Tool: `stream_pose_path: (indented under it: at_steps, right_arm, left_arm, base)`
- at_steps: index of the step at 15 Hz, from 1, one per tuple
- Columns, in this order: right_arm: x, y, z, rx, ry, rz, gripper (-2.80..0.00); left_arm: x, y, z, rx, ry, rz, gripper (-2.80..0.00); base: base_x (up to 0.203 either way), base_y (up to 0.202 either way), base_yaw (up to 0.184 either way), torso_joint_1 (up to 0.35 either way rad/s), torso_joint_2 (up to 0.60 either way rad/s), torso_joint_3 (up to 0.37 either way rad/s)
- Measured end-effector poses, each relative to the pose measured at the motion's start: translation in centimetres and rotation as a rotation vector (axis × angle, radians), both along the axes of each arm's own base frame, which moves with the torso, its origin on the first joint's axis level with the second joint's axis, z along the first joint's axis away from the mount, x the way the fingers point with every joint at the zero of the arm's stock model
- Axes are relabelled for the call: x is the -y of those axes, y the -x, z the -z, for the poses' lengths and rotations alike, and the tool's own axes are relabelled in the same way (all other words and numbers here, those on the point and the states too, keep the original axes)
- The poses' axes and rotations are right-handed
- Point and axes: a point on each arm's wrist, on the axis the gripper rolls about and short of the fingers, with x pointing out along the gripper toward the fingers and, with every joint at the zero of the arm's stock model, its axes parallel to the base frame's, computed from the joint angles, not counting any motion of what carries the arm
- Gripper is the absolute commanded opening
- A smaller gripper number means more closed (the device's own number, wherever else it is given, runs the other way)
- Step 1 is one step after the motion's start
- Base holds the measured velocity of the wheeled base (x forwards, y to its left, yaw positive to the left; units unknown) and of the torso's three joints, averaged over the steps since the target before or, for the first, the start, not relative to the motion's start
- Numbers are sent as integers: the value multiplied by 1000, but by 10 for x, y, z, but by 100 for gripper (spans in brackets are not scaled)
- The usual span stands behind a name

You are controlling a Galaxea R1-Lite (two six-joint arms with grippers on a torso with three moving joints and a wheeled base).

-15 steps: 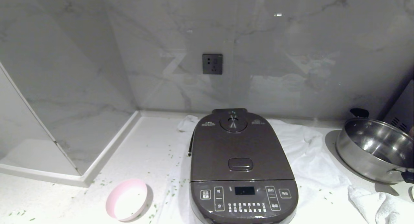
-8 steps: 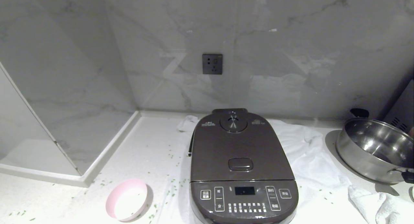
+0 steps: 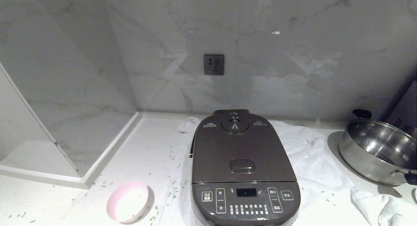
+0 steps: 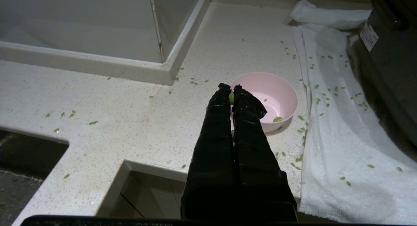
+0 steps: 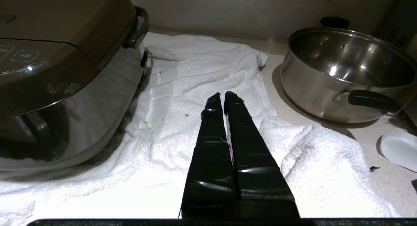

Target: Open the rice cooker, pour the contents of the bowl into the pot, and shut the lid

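The dark brown rice cooker (image 3: 242, 173) stands on the counter with its lid (image 3: 241, 151) shut, so the pot is hidden. To its left sits the pink bowl (image 3: 128, 201), upright. The left wrist view shows only a few green bits (image 4: 277, 119) of the contents inside the bowl (image 4: 277, 92); many more lie scattered over the counter and the towel. My left gripper (image 4: 231, 89) hovers just short of the bowl, shut, with one green bit wedged between its tips. My right gripper (image 5: 223, 95) is shut and empty above the towel, between the cooker (image 5: 65, 56) and the steel pan.
A white towel (image 3: 312, 164) lies under and to the right of the cooker. A steel pan (image 3: 378, 151) with black handles stands at the far right, with a small white dish (image 5: 399, 151) near it. A raised ledge with a glass panel (image 3: 97, 160) bounds the left. A socket (image 3: 214, 64) is on the wall.
A small glint on the back wall has slid downward. The cooker, the bowl and the pan have not moved.
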Motion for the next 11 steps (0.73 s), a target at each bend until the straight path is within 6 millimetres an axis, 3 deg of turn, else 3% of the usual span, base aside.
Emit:
stream_pose_path:
  at_steps: [11]
  right_arm:
    - [1, 0, 0, 1, -45, 27, -280]
  left_arm:
    - [0, 0, 0, 0, 0, 0, -280]
  base:
    - [0, 0, 0, 0, 0, 0]
